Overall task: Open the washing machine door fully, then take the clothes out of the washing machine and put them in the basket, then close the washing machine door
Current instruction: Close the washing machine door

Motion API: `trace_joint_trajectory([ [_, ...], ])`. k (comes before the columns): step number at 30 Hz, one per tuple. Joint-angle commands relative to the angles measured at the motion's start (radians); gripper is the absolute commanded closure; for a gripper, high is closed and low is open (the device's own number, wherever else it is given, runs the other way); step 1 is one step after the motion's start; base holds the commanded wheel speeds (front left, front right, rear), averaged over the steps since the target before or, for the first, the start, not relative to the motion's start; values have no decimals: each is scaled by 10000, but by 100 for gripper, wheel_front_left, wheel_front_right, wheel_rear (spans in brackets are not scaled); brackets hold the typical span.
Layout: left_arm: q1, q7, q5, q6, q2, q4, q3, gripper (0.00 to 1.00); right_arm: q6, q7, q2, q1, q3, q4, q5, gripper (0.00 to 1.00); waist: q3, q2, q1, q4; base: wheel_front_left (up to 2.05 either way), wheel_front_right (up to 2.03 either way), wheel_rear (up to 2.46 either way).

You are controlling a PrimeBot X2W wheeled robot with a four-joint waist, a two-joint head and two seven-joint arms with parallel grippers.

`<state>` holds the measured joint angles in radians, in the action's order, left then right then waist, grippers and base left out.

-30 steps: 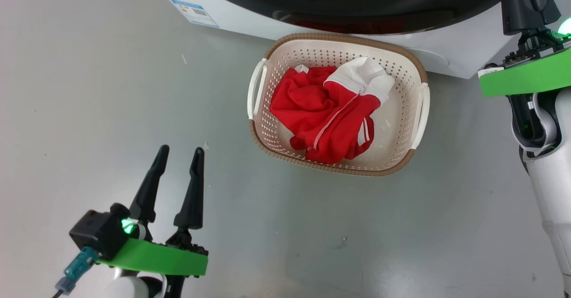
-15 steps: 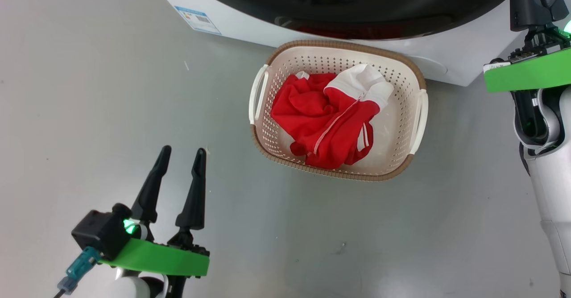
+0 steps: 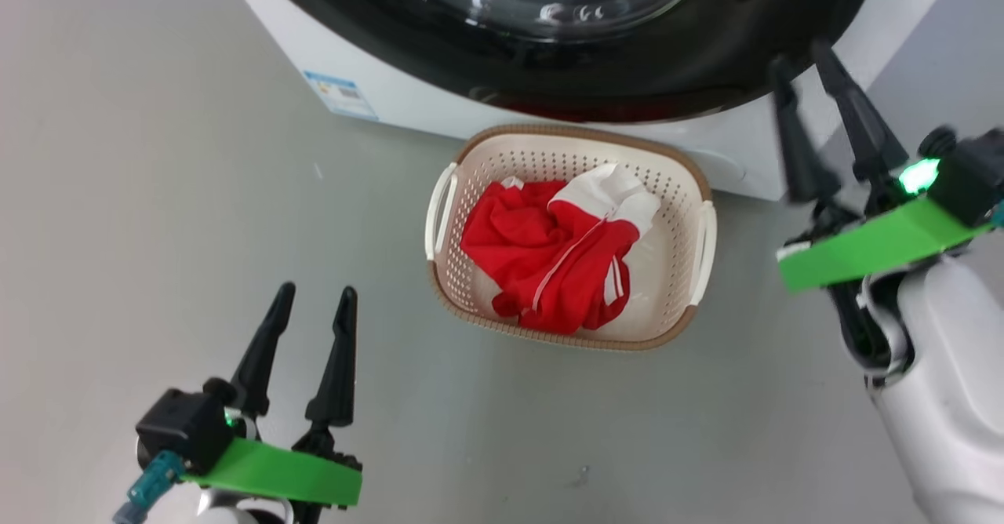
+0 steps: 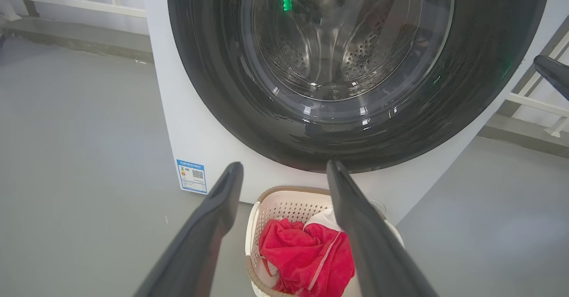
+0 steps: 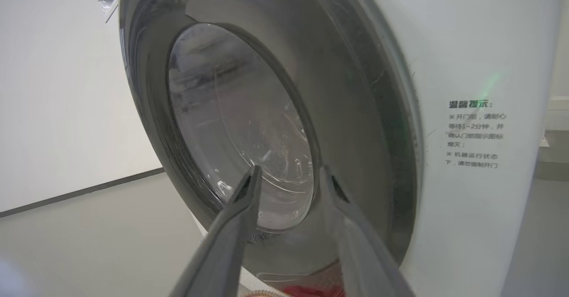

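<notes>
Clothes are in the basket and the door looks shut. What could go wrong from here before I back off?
1. The washing machine door looks flush with the washing machine, but its latch is hidden, so it may not be caught.
2. The right gripper hangs open close by the door's rim; a careless withdrawal could scrape it.
3. The basket holding the clothes sits close to the washer's base; driving forward could shove it.

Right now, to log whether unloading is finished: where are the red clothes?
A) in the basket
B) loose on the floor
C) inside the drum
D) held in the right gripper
A: the clothes lie bundled inside the basket, which stands on the floor in front of the washing machine.
</notes>
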<state>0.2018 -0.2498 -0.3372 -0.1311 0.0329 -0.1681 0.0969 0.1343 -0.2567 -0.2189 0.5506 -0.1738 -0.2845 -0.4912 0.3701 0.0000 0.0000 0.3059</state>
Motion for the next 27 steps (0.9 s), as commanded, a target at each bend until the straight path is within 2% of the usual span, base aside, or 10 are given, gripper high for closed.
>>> trace_joint_trajectory([
  [1,-191,-120,108,4,174,152,-382,0,-36,-51,80,-251,-174,293,10,0,-407,0,0,-298,0,0,0],
  [12,-755,-120,633,4,181,-34,-938,0,-36,-51,151,-1984,-176,196,60,0,-1415,0,0,-1195,0,0,0],
  [27,-1384,-120,595,4,605,-315,-1222,0,-36,-51,204,-3848,-80,255,89,0,-2531,0,0,-2123,0,0,0],
])
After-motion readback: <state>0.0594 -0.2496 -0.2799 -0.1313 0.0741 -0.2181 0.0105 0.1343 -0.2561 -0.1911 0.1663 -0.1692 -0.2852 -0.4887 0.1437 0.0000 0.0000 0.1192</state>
